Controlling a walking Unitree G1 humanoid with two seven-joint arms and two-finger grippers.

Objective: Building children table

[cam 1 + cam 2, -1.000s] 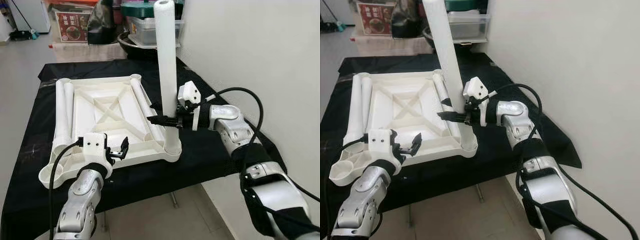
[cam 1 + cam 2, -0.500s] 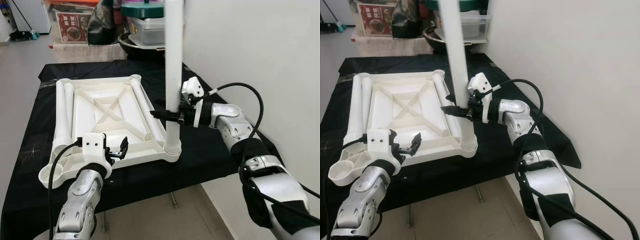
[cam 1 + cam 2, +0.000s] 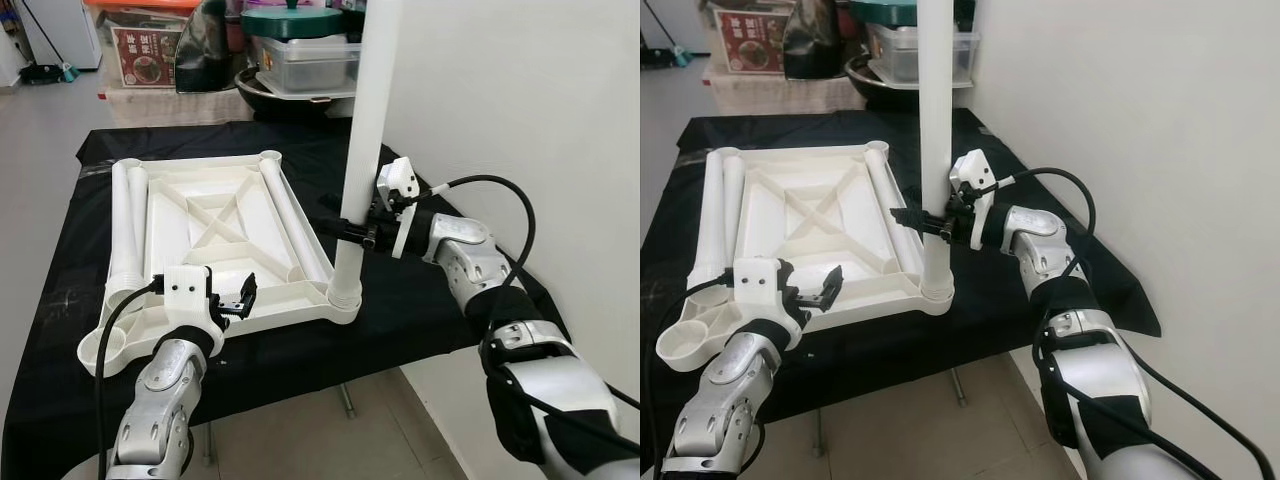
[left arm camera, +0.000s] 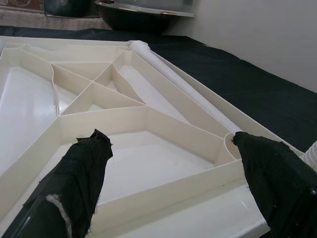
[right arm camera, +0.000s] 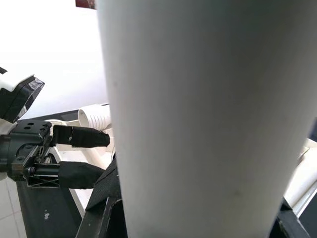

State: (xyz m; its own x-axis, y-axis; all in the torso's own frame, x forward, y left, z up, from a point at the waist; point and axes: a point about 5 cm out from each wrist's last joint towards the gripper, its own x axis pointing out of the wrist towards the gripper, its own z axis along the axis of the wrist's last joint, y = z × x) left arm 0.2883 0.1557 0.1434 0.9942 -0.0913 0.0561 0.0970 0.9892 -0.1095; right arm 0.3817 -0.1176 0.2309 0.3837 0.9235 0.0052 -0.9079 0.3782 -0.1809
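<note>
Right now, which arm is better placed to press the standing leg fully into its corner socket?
The right. The right gripper is already shut on the white leg, which stands in the tabletop's near corner socket. The left gripper is open at the near edge, away from the leg.

White table top [image 3: 215, 225] and white leg [image 3: 362, 150] — black cloth [image 3: 400, 310] beneath — black gripper fingers [image 4: 79, 173].

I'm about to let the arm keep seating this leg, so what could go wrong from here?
1. The right pincer grips the tall white leg low down, so its long upper part could lever out of the corner socket.
2. The upturned tabletop rests on the black-draped table near the left pincer, which is open and hovering over its near edge, so side force may shift the tabletop.
</note>
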